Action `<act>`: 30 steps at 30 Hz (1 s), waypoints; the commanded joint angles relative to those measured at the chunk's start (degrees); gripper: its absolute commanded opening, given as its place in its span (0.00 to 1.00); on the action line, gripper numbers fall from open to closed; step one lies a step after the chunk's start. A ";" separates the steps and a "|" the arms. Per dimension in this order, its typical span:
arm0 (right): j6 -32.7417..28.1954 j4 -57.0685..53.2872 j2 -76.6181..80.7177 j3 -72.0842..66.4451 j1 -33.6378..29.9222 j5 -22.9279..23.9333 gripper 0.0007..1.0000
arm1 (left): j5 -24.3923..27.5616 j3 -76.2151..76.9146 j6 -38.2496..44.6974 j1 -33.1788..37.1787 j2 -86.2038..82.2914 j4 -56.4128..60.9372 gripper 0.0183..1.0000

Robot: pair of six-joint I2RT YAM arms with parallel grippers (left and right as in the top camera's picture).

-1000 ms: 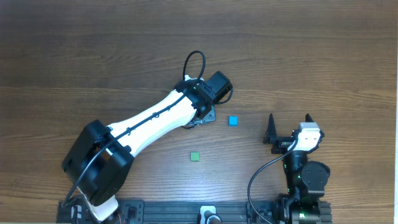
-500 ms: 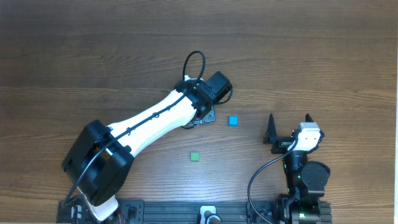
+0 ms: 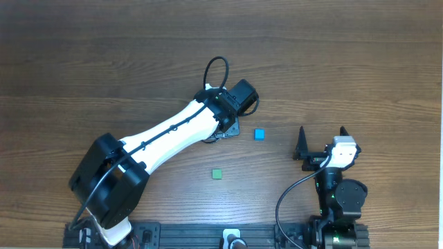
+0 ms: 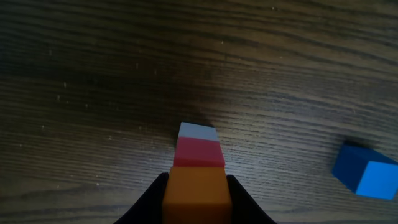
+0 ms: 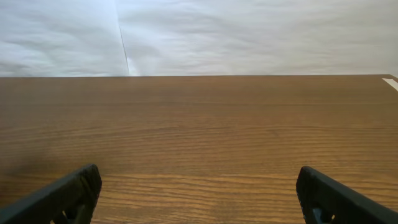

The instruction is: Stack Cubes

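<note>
My left gripper (image 4: 196, 205) is closed on an orange cube (image 4: 196, 186) atop a small stack, while my right gripper (image 3: 322, 142) sits wide open and empty.

I judge the fingers pinch the orange cube to seat it squarely on the red cube (image 4: 199, 153) directly beneath, which sits on a grey cube (image 4: 199, 132). A green cube (image 3: 217, 173) lies behind this gripper, toward the bases, and a blue cube (image 3: 259, 134) lies near its right-arm side. From above, the wrist hides the stack. I cannot tell if the orange cube rests fully.
</note>
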 commanded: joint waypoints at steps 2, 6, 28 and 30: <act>-0.46 0.20 -0.52 -0.55 -0.37 -0.68 0.99 | -1.29 -0.42 -0.85 0.15 1.05 -0.13 0.19; -0.46 0.20 -0.52 -0.55 -0.37 -0.70 0.99 | -1.29 -0.42 -0.87 0.15 1.05 -0.13 0.21; -0.46 0.20 -0.52 -0.55 -0.37 -0.70 0.99 | -1.33 -0.42 -0.87 0.13 1.05 -0.26 0.35; -0.46 0.20 -0.52 -0.55 -0.37 -0.70 0.99 | -1.53 -0.42 -0.87 0.15 1.05 -0.24 0.54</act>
